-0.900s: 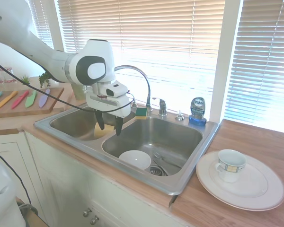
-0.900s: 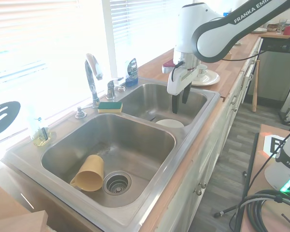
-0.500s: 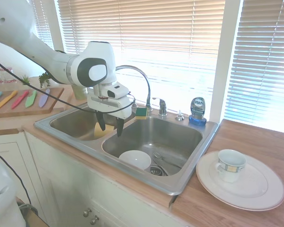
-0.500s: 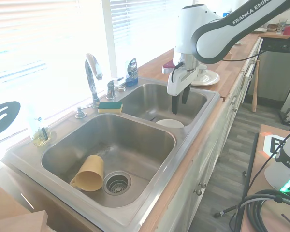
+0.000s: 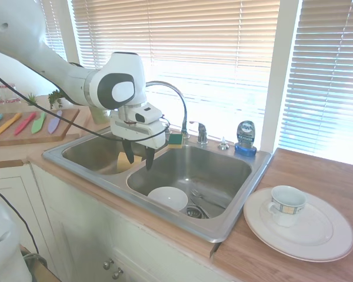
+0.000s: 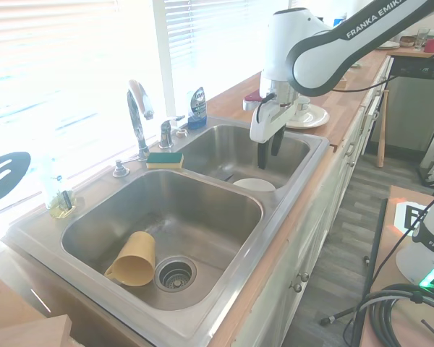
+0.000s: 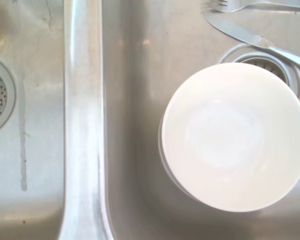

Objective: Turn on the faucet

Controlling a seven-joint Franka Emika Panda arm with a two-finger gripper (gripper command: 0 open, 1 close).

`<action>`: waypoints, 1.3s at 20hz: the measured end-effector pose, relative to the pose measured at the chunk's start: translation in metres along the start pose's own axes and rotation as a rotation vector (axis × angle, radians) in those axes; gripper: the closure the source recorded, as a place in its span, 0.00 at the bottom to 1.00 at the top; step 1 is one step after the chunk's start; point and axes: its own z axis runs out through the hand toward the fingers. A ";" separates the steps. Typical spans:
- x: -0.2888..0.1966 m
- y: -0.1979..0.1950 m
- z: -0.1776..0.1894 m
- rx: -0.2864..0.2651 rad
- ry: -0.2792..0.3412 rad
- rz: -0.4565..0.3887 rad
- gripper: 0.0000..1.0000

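A: Where was the faucet (image 5: 175, 106) relative to the end effector (image 5: 138, 162)?

B: It stood at the sink's (image 5: 235, 218) back rim, by the window, behind the divider between the two basins. The end effector hung over that divider toward the sink's front edge, well apart from the faucet, fingers spread open and pointing down, holding nothing.

A: And the lever handle?

B: The short chrome handle (image 5: 201, 133) sat on the back rim just beside the spout's base, on the side toward the dish-soap bottle (image 5: 245, 138). The end effector was not touching it.

A: Any writing you could read?

B: "FRANKA EMIKA" ran along the arm in the second exterior view. The blue bottle's label was too small to read.

A: Which way did the faucet point?

B: Its long axis ran upright from the back rim, then arched over, the tip pointing down near the divider. Directly beneath the wrist lay a white bowl (image 7: 235, 137) in the basin nearer the plate (image 5: 317, 232).
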 end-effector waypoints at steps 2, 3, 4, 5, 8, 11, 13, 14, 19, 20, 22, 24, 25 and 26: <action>0.002 0.001 0.001 -0.001 -0.001 0.004 1.00; 0.002 0.002 0.002 -0.001 -0.002 0.006 1.00; 0.003 0.002 0.002 -0.002 -0.002 0.007 1.00; 0.004 0.003 0.002 -0.002 -0.002 0.007 1.00; 0.004 0.003 0.002 -0.002 -0.002 0.006 1.00; 0.004 0.003 0.002 -0.001 -0.002 0.005 1.00; 0.005 0.003 0.002 -0.001 -0.002 0.003 1.00; 0.005 0.004 0.002 -0.001 -0.002 0.003 1.00; 0.010 -0.001 0.001 0.014 0.009 0.006 1.00; 0.015 -0.004 0.001 0.018 0.013 0.007 1.00; 0.027 -0.016 0.000 0.029 0.021 0.009 1.00; 0.043 -0.032 0.000 0.037 0.027 0.010 1.00; 0.051 -0.041 0.001 0.039 0.030 0.008 1.00; 0.061 -0.051 0.002 0.041 0.037 0.007 1.00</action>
